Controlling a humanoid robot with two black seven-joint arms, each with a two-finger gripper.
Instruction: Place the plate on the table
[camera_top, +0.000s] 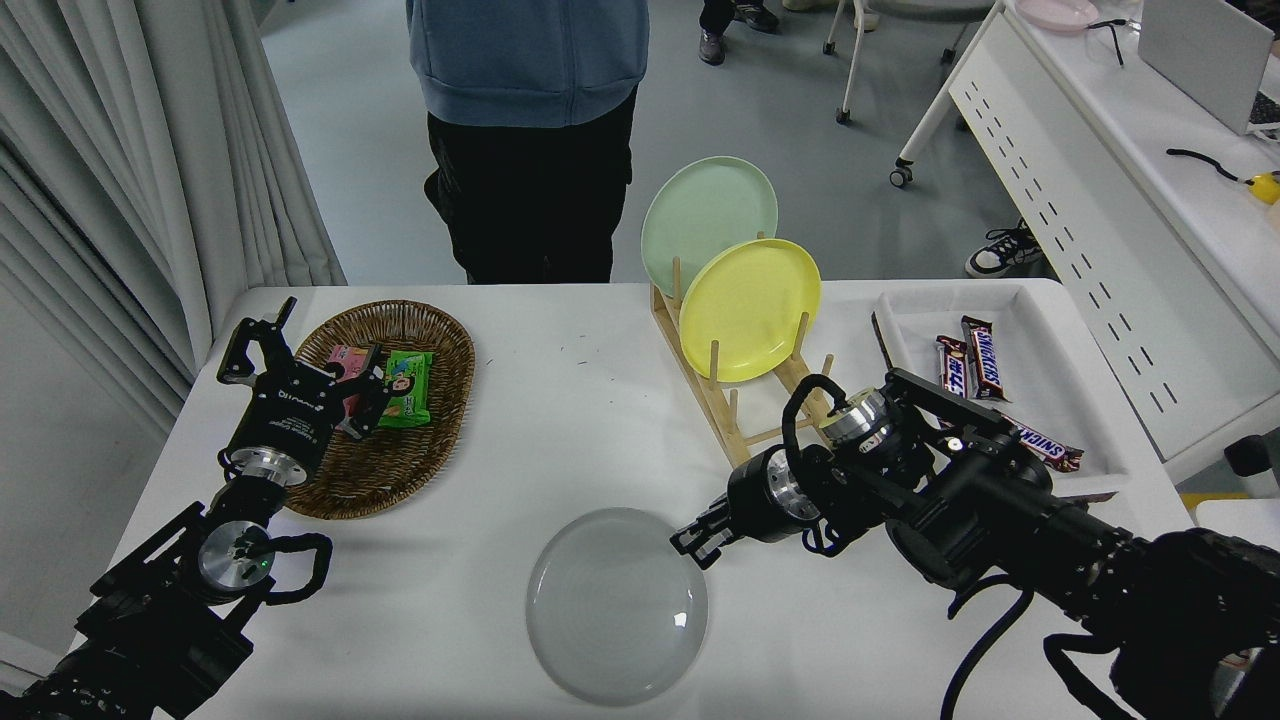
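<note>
The light grey plate (617, 605) lies low over the white table (560, 420), near its front edge. I cannot tell whether it rests flat on the top. My right gripper (692, 540) is shut on the plate's upper right rim, with the arm coming in from the lower right. My left gripper (300, 365) is parked at the left, open and empty, over the wicker basket (400, 455).
A wooden rack (735, 415) behind the right arm holds a yellow plate (750, 308) and a pale green plate (700, 210). A white tray (1040, 390) with candy bars is at the right. The basket holds snack packets (405, 390). A person (530, 130) stands at the far side.
</note>
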